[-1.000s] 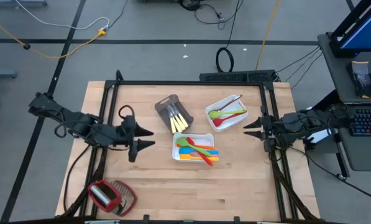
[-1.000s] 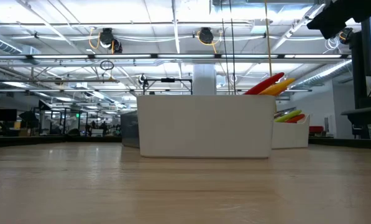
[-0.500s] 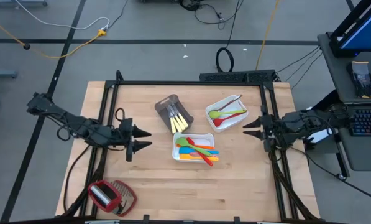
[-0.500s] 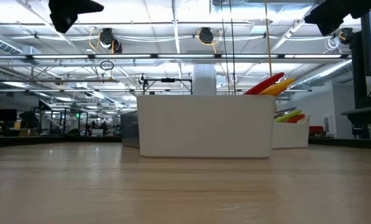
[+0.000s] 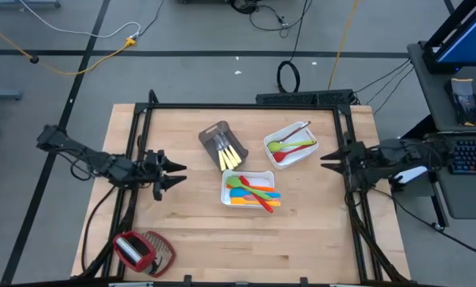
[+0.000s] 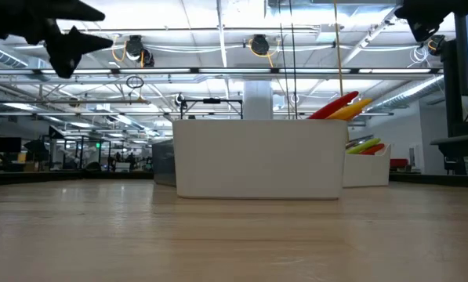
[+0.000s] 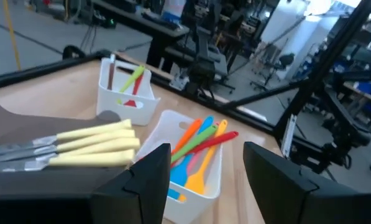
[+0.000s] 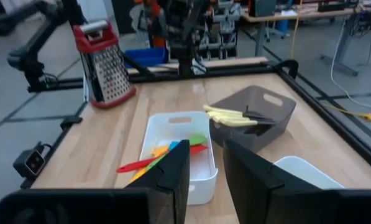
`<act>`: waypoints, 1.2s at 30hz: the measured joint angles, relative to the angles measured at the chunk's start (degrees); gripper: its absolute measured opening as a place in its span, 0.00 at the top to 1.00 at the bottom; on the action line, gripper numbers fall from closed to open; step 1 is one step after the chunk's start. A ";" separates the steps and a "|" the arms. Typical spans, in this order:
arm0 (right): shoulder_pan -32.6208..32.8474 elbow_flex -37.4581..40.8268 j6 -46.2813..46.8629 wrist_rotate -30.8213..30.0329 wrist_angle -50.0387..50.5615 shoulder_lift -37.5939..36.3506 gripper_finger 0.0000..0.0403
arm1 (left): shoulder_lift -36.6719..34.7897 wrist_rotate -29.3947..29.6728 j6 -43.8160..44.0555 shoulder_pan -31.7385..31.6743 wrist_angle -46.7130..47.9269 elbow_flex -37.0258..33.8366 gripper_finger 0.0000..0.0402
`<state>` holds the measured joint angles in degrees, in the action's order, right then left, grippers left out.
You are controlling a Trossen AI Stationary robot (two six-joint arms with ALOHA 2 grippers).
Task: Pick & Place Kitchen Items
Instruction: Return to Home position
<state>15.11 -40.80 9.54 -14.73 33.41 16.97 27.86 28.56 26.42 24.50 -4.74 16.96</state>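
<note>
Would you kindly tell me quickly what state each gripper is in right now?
Left gripper: open, holding nothing.
Right gripper: open, holding nothing.

A: Where do your knives lie?
B: (a) You see the pale-yellow-handled knives (image 5: 230, 157) side by side in the dark grey tray (image 5: 214, 130), blades deeper in, handles toward the middle white tray (image 5: 249, 173)
A: And your spoons and spatulas?
B: (b) Your coloured spatulas and spoons (image 5: 255, 194), green, blue, orange and red, lie crossed in the middle white tray; a red handle (image 6: 333, 106) and an orange handle (image 6: 353, 108) rise above its rim. (c) A green spoon (image 5: 296, 145) and a red spoon (image 5: 289, 155) lie in the right white tray (image 5: 269, 141)
</note>
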 joint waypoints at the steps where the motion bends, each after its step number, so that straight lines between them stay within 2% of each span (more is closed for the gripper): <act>1: 0.01 0.00 -0.06 0.00 0.07 -0.77 0.78 | -0.42 -0.05 -0.54 -0.44 -1.76 -1.25 0.48; 5: 0.01 -0.01 -0.13 0.01 0.78 -2.94 0.78 | -0.97 -3.01 -1.90 -2.81 -7.64 -5.91 0.48; 9: -0.01 1.02 0.26 0.00 1.02 -3.12 0.78 | -0.87 -6.48 0.63 -5.75 -9.92 -9.54 0.48; 14: 0.00 6.29 -0.31 0.06 -4.93 -3.09 0.78 | -0.97 -10.27 -0.55 -10.47 -10.61 -10.50 0.48; 22: 0.01 8.96 0.11 2.90 -4.53 -5.91 0.78 | -5.16 -23.84 -5.29 -22.25 -8.52 -10.50 0.48; 27: 0.01 8.96 0.17 2.87 -4.48 -9.63 0.78 | -7.61 -28.79 -4.87 -28.17 -3.36 -10.50 0.48; 36: -0.01 15.80 2.07 2.83 -10.37 -10.71 0.78 | -7.70 -30.02 -6.96 -29.72 -2.71 -10.50 0.48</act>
<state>15.09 -24.99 11.62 -11.90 23.05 6.26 20.16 -1.46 19.47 -5.23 -7.44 6.46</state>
